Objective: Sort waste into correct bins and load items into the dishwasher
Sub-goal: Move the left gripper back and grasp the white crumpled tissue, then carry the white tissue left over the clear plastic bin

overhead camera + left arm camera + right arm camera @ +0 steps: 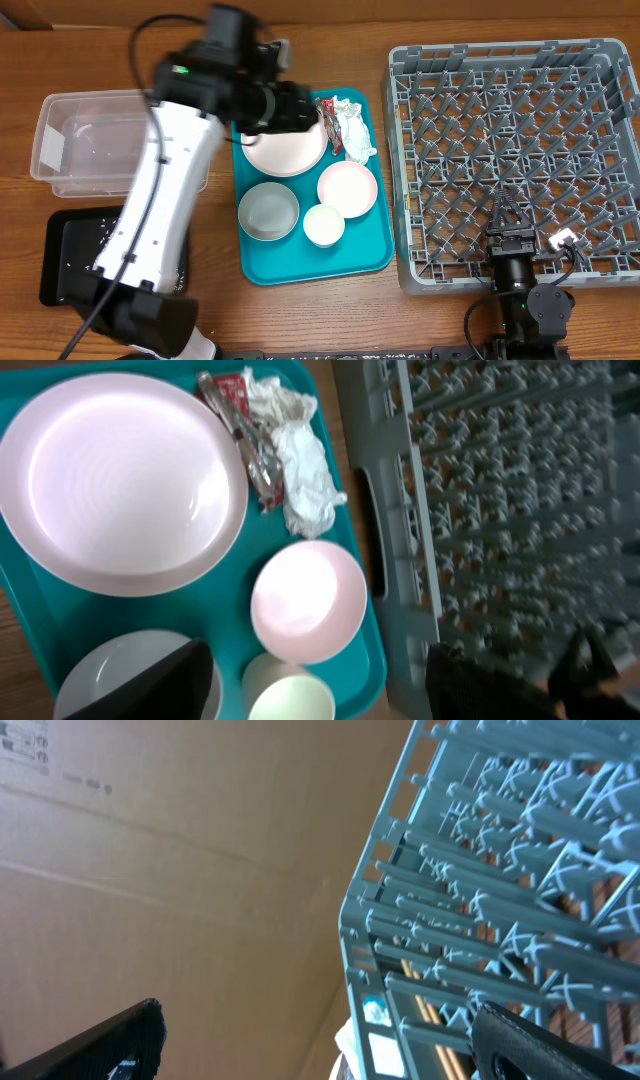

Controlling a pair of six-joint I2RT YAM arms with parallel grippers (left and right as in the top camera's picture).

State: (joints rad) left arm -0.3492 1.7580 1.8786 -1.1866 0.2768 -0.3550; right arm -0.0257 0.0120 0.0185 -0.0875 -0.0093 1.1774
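Grey rack (604, 62) on the right, teal tray (300, 266) just beside it. Pink plate (285, 155) on the tray, red and silver wrapper touching its rim. Left gripper (300, 110) hovers over the plate, partly open, empty. Right gripper (503, 212) over the rack's near edge, wide apart, nothing held.

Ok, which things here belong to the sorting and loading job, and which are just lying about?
Job: large pink plate, pink bowl, grey bowl, cup, crumpled wrappers, dish rack, clear bin, black bin.
Lying about: teal tray (only a carrier), cardboard.
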